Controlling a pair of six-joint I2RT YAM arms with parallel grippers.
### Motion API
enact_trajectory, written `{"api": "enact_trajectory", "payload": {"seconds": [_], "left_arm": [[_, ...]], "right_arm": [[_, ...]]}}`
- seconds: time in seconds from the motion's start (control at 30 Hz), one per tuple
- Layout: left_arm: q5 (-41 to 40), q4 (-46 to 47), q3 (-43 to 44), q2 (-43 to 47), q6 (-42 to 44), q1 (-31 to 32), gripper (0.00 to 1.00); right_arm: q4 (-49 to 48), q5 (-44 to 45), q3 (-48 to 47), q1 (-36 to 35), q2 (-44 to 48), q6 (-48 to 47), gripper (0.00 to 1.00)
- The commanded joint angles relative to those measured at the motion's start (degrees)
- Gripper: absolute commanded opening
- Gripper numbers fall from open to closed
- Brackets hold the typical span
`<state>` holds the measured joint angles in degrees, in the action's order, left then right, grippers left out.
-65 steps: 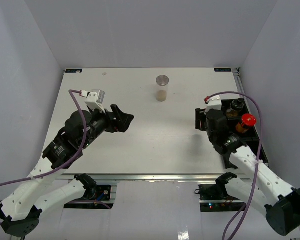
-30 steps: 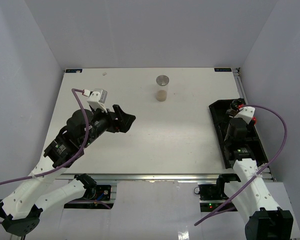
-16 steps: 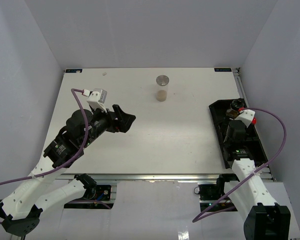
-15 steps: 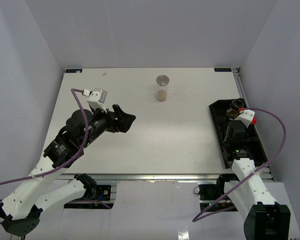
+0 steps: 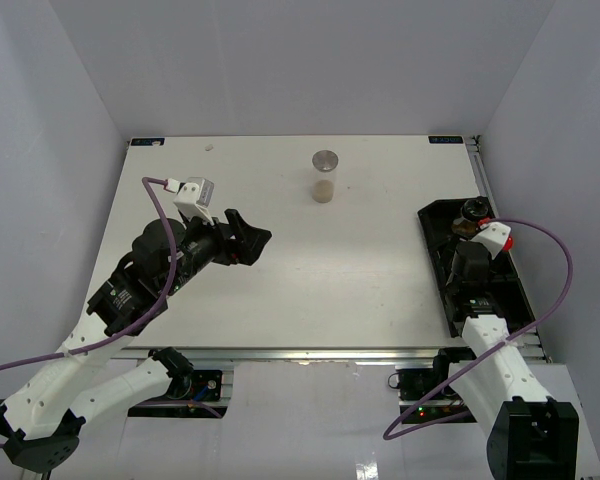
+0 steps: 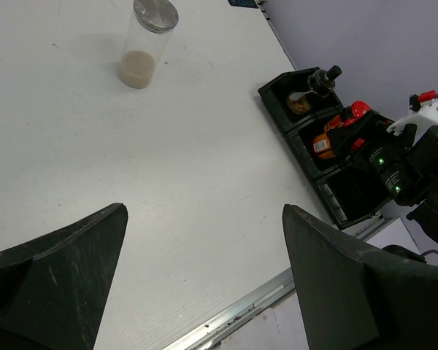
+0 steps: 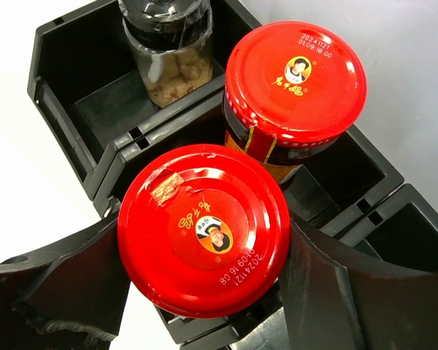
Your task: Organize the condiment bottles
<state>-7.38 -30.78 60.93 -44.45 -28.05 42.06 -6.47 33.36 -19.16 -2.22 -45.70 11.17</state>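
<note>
My right gripper [image 7: 204, 240] is shut on a red-capped bottle [image 7: 204, 230], fingers against both sides of its cap, over a middle compartment of the long black tray [image 7: 58, 80]. A second red-capped bottle [image 7: 296, 80] stands in the tray just beyond it. A black-capped bottle [image 7: 168, 44] stands in the far end compartment. The clear bottle with the silver-grey lid [image 5: 325, 177] stands alone at the table's far middle; it also shows in the left wrist view [image 6: 142, 44]. My left gripper [image 5: 248, 238] is open and empty above the table's left half.
The black tray [image 5: 432, 215] lies along the table's right edge, with empty compartments at its near end. My right arm [image 5: 472, 275] covers most of it from above. White walls enclose the table on three sides.
My right arm swung from the tray's left side to above the tray with the red-capped bottle, then shifted slightly nearer. The left arm has barely moved.
</note>
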Motion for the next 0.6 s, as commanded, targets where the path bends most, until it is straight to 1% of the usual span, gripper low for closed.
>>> {"api": "enact_trajectory", "payload": {"seconds": [0.0, 0.07, 0.2, 0.33, 0.37, 0.5, 0.57], "left_arm": [[0.3, 1.3, 0.6, 0.7, 0.5, -0.2, 0.98], [0.3, 1.0, 1.0, 0.6, 0.5, -0.2, 0.98], [0.3, 0.7, 1.5, 0.6, 0.5, -0.2, 0.98], [0.4, 0.6, 1.9, 0.6, 0.5, -0.2, 0.98], [0.4, 0.5, 2.1, 0.3, 0.5, -0.2, 0.98], [-0.2, 0.3, 3.3, -0.7, 0.8, -0.2, 0.98], [-0.8, 0.4, 3.8, -1.9, 0.8, -0.2, 0.98]], "right_arm": [[-7.6, 3.9, -1.8, 0.8, 0.1, 1.5, 0.82], [-7.5, 3.9, -2.1, 0.8, 0.1, 1.5, 0.88], [-6.3, 4.0, -3.1, 1.0, 0.0, 1.6, 0.90], [-3.4, 3.4, -5.7, 1.1, 0.2, 2.0, 0.97], [-1.2, 3.3, -6.6, 1.1, 0.4, 2.2, 0.98], [5.4, 1.8, -12.1, 1.1, 1.8, 3.7, 0.91], [9.4, 1.5, -14.3, 1.1, 2.5, 4.3, 0.90]]}}
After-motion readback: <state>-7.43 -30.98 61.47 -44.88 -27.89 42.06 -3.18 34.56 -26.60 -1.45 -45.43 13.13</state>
